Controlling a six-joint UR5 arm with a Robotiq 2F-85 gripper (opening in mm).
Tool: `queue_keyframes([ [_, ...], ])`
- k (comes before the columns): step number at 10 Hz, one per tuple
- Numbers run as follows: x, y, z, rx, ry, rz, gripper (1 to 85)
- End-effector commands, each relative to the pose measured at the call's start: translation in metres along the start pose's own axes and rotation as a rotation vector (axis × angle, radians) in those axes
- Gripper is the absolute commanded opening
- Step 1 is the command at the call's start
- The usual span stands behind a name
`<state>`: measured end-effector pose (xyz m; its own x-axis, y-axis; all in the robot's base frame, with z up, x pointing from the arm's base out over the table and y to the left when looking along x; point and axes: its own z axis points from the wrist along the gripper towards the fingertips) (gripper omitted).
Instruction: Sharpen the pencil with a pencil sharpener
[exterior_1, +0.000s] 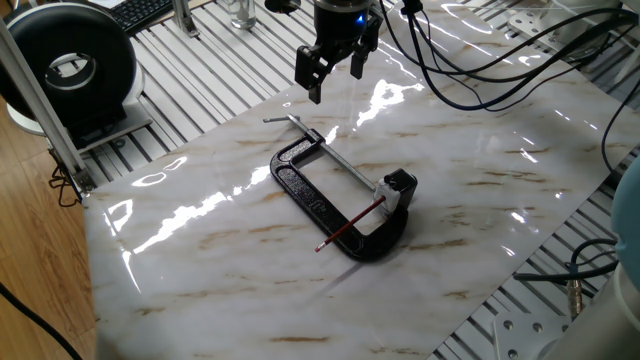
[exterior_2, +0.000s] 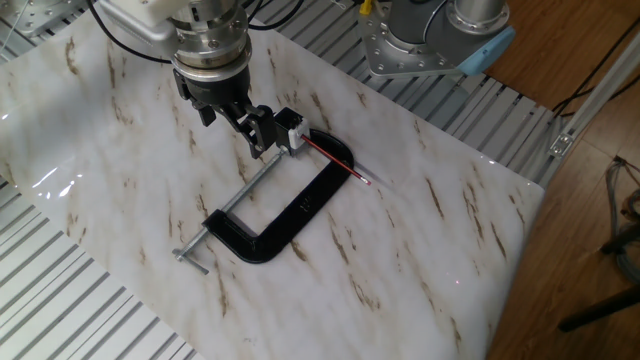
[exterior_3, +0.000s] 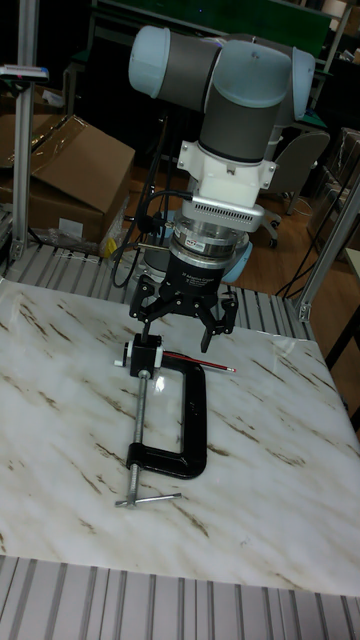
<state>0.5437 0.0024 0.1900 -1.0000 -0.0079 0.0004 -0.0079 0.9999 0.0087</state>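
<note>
The red pencil (exterior_1: 350, 225) lies slanted across a black C-clamp, its far end pushed into the small whitish pencil sharpener (exterior_1: 388, 193) pinched between the clamp's screw and its jaw. In the other fixed view the pencil (exterior_2: 335, 160) points right from the sharpener (exterior_2: 291, 128). The tall view shows the pencil (exterior_3: 200, 361) and the sharpener (exterior_3: 137, 354) below the wrist. My gripper (exterior_1: 335, 75) hangs open and empty in the air above the table, over the clamp, apart from everything. It also shows from the other side (exterior_2: 235, 120) and head-on (exterior_3: 185, 320).
The black C-clamp (exterior_1: 315, 200) with its silver threaded rod lies mid-sheet on the marble surface (exterior_1: 200, 260). A round black device (exterior_1: 65, 65) stands at the back left, cables (exterior_1: 500, 50) trail at the back right, and slotted metal table (exterior_1: 200, 70) surrounds the sheet.
</note>
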Motion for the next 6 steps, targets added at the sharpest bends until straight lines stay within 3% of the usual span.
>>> queue_keyframes([
  [1, -0.0158, 0.0037, -0.0005, -0.010, -0.061, 0.151, 1.0],
  [6, -0.0169, 0.0047, 0.0004, -0.004, -0.064, 0.155, 1.0],
])
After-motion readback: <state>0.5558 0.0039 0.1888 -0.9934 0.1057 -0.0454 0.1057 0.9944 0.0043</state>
